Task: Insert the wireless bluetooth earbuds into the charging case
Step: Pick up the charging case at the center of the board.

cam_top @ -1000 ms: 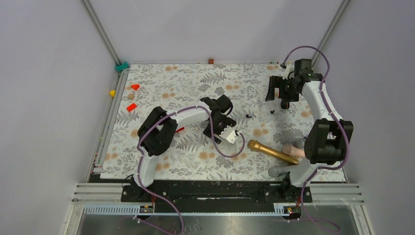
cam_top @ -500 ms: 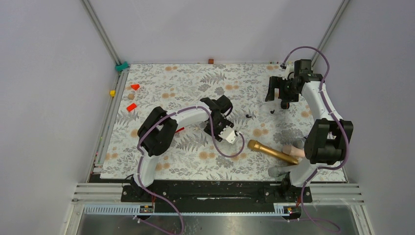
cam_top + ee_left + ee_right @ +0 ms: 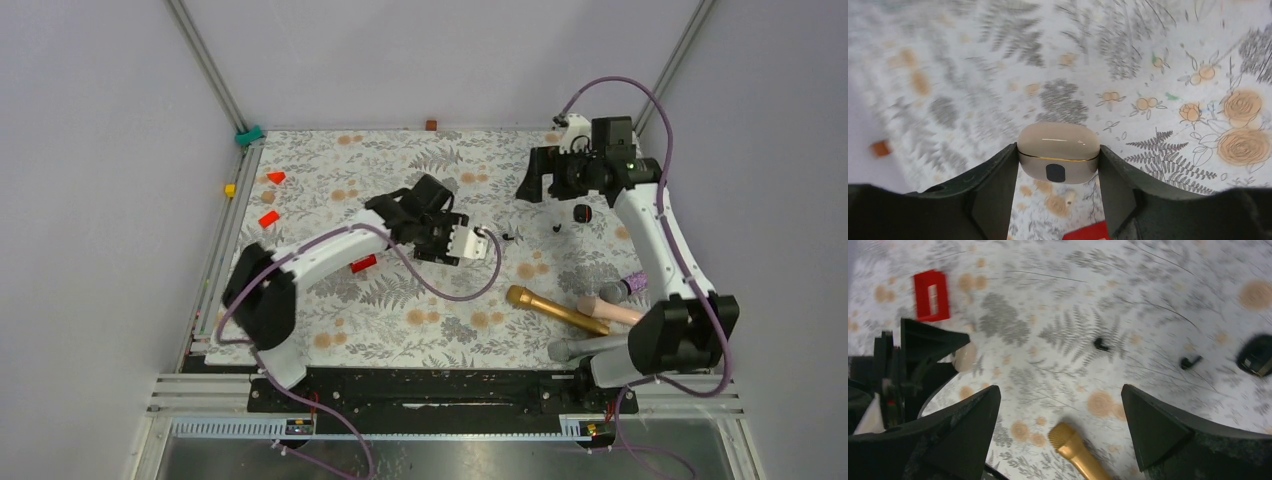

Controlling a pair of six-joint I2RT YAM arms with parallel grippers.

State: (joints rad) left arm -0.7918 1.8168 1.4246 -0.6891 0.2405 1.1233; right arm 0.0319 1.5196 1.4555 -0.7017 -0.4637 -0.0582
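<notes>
Clamping the light, glossy charging case (image 3: 1058,142) by its rounded ends, the left gripper (image 3: 1058,159) risks slippage; the right gripper (image 3: 1059,390) gapes empty.

Left hand (image 3: 1058,155) pinched, right hand (image 3: 1059,389) spread

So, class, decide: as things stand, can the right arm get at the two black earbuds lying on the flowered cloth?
Likely yes. The right claw hangs open and empty close by, and both black earbuds lie bare on the cloth, nothing covering them.
</notes>
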